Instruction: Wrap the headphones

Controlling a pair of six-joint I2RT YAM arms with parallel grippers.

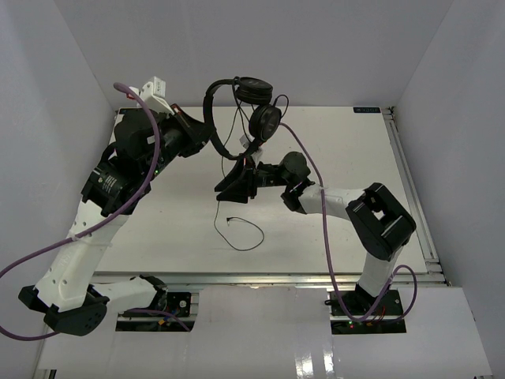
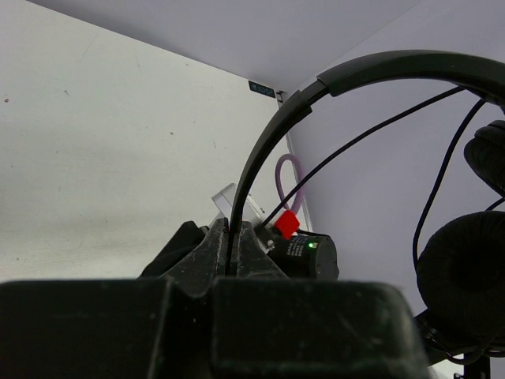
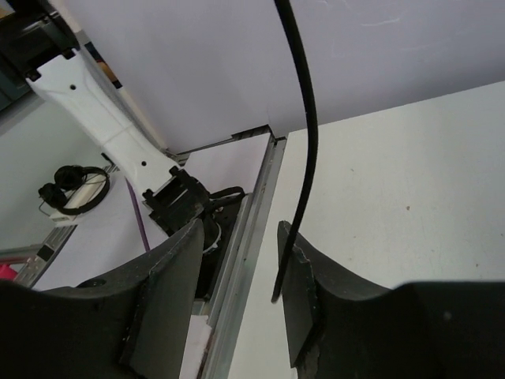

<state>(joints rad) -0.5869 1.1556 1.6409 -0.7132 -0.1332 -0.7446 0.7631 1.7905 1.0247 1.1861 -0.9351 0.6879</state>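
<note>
The headphones (image 1: 264, 121) are held aloft toward the 12 o'clock of the table (image 1: 347, 166), headband clamped in the left gripper (image 2: 233, 245) so the cord (image 3: 304, 118) hangs free. At their 6 o'clock, the cord is straddled, unpinched, by the parted jaws of the right gripper (image 3: 241, 241), probably for winding.

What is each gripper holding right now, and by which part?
Left gripper clamps the black over-ear headphones by their thin headband. Right gripper is open; the thin black cord runs between its fingers, unclamped.
</note>
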